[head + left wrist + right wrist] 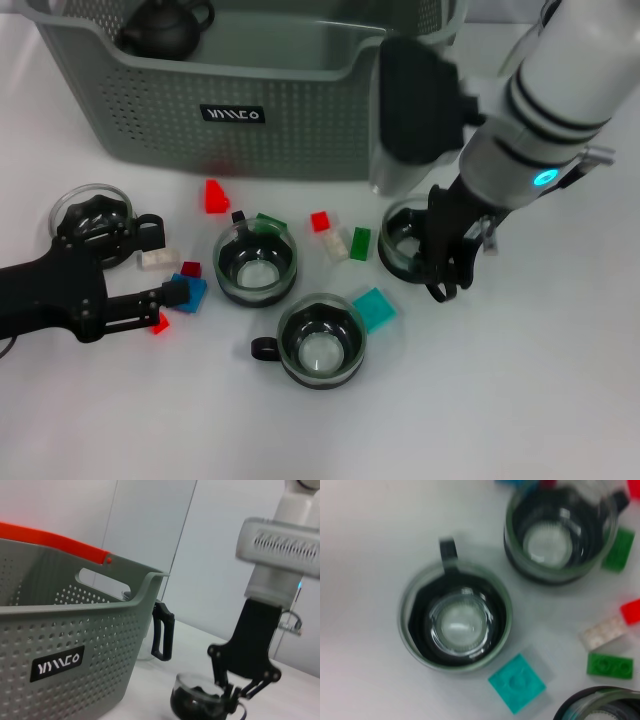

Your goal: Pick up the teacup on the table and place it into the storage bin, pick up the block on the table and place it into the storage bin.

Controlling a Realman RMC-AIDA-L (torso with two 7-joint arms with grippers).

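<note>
Teacup (405, 243) half hidden behind right hand (441, 262), its grip on the rim unclear

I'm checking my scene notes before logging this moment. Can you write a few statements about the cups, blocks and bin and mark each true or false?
1. A dark teapot sits inside the storage bin. True.
2. The right gripper is at the rim of the rightmost teacup. True.
3. The teal block lies inside a teacup. False: it lies on the table beside the nearest teacup.
4. The left gripper holds a teacup. False: it is low among small blocks.
</note>
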